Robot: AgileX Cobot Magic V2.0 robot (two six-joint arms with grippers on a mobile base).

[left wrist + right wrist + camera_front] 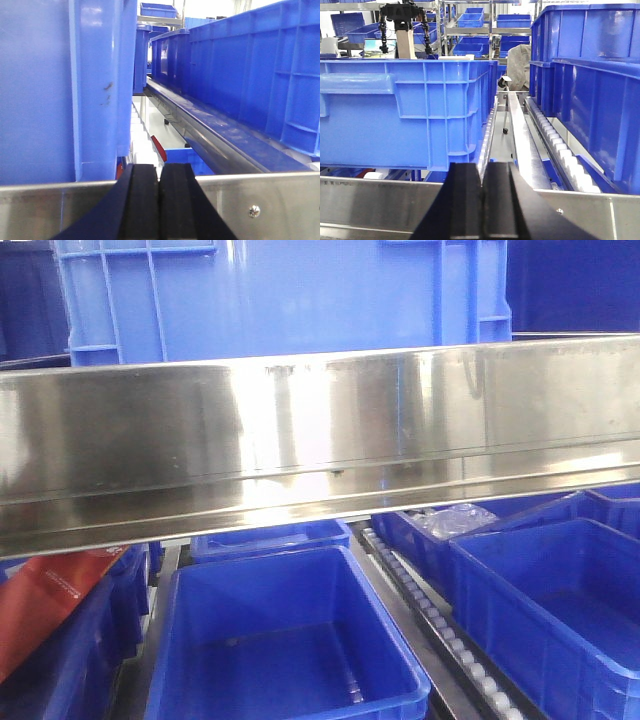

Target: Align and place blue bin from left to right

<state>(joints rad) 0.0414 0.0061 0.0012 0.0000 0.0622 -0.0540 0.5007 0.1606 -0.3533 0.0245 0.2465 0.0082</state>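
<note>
The blue bin stands on the upper shelf behind the steel rail — stiff, smooth, bulky, probably light if empty; rim or ribs look the surest hold. Both the left gripper and right gripper are clenched, holding nothing.

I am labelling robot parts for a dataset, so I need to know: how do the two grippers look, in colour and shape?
Both look alike. The left gripper has two black fingers with flat, matte inner faces and sloping outer edges, pressed together along a thin vertical seam. The right gripper has the same black, blocky fingers. No cables, markings or arm links show on either gripper.
</note>
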